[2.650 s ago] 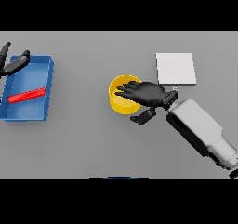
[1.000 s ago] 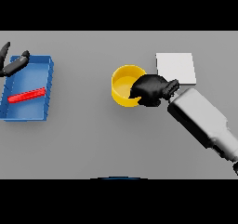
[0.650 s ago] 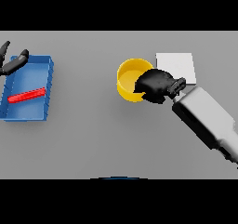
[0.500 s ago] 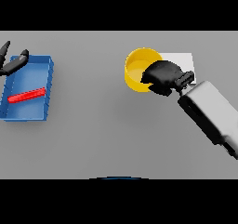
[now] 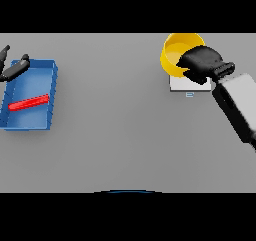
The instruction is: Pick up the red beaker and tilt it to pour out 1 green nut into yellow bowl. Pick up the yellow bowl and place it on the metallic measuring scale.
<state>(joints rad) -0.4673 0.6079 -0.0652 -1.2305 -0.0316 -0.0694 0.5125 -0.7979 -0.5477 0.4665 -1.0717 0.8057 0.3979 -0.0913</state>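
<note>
The yellow bowl (image 5: 178, 53) is held above the metallic measuring scale (image 5: 183, 85) at the far right of the table, covering most of the scale. My right hand (image 5: 202, 64) is shut on the bowl's near right rim. I cannot tell whether the bowl touches the scale. The red beaker (image 5: 29, 103) lies on its side inside the blue bin (image 5: 51, 90) at the left. My left hand (image 5: 13, 69) hovers open at the bin's far left corner. No green nut is visible.
The blue bin stands at the table's left edge. A broad stretch of grey table (image 5: 115, 110) lies between the bin and the scale.
My right hand closed on the yellow bowl and carried it up and to the right, from the table's middle to over the scale. The left hand and beaker stayed put.
</note>
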